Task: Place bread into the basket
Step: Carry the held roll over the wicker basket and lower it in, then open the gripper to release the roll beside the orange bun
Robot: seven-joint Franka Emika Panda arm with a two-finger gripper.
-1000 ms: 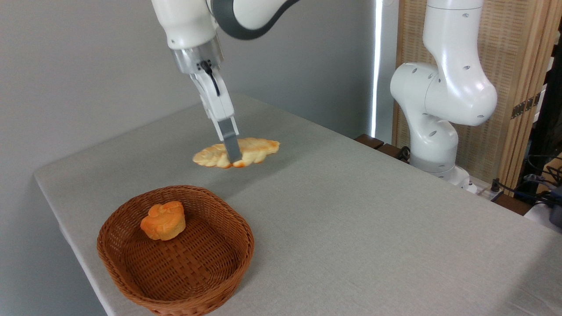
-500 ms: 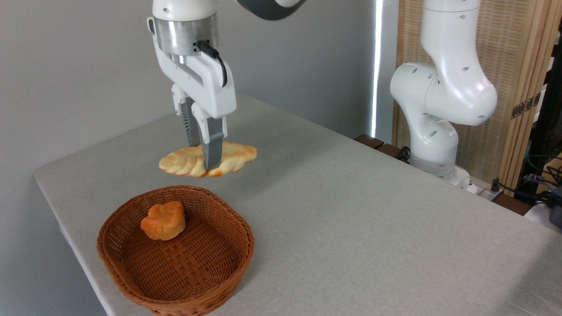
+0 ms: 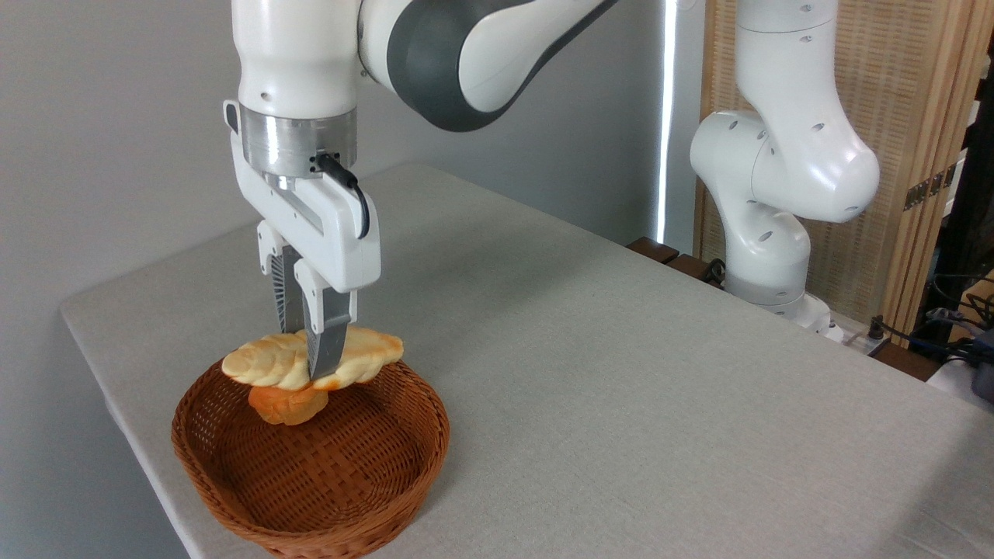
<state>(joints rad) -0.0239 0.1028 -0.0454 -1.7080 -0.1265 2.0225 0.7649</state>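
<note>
1. end effector (image 3: 311, 365) is clamped on the bread (image 3: 311, 362).
2. bread hangs over the basket (image 3: 404, 466), above an orange bun (image 3: 283, 405).
3. no writing readable anywhere.

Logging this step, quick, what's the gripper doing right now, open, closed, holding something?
Gripper: closed on the braided bread loaf, held above the wicker basket.

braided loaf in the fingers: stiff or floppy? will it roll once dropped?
Probably stiff: the bread is pinched only at its middle by the gripper, yet both ends stick out level with no droop. Likely light, since that narrow pinch carries it. Flat and lobed, it seems unlikely to roll, though it may tilt if released onto the bun in the basket.
</note>
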